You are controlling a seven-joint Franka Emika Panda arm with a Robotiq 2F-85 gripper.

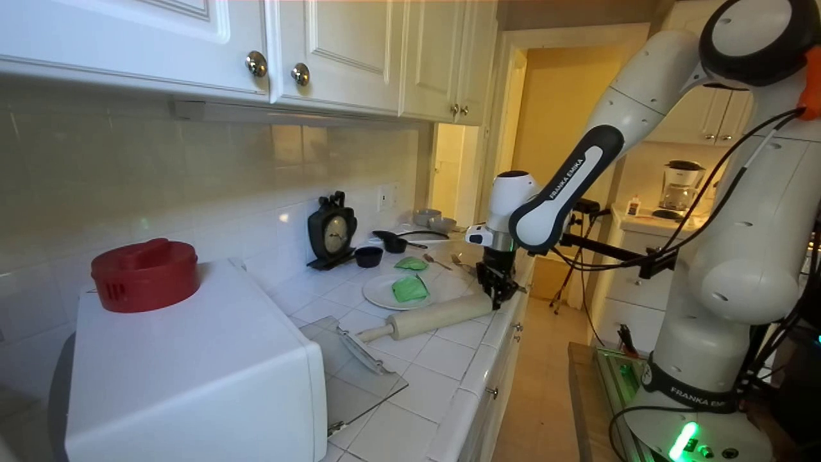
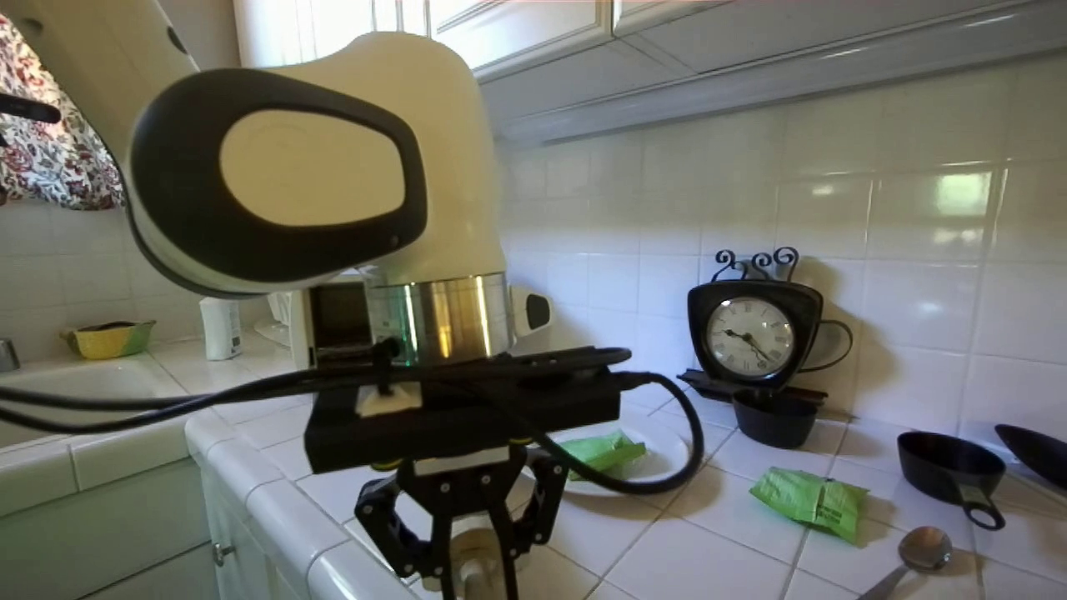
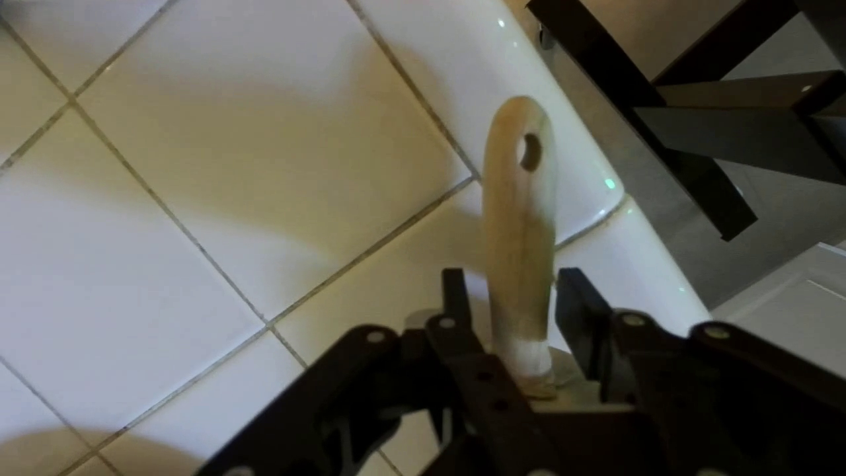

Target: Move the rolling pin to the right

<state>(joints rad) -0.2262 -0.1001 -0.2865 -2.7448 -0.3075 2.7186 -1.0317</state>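
Note:
The rolling pin (image 1: 440, 317) is a pale tan wooden cylinder lying across the white tiled counter. In an exterior view its far handle lies close to the oven's glass door, and its near handle end points to the counter's front edge. My gripper (image 1: 502, 300) is down at the near-handle end. In the wrist view the open gripper (image 3: 512, 281) straddles the handle of the rolling pin (image 3: 520, 225), with a gap on each side. In an exterior view the gripper (image 2: 479, 579) has a finger on each side of the rolling pin (image 2: 475, 550), whose far body is mostly hidden.
A white plate (image 1: 375, 292) with a green packet (image 1: 409, 289) lies beside the pin. Another green packet (image 2: 813, 502), a spoon (image 2: 924, 550), small black pans (image 2: 950, 467) and a clock (image 2: 754, 333) stand nearby. A white oven (image 1: 192, 378) has its glass door (image 1: 359, 378) open.

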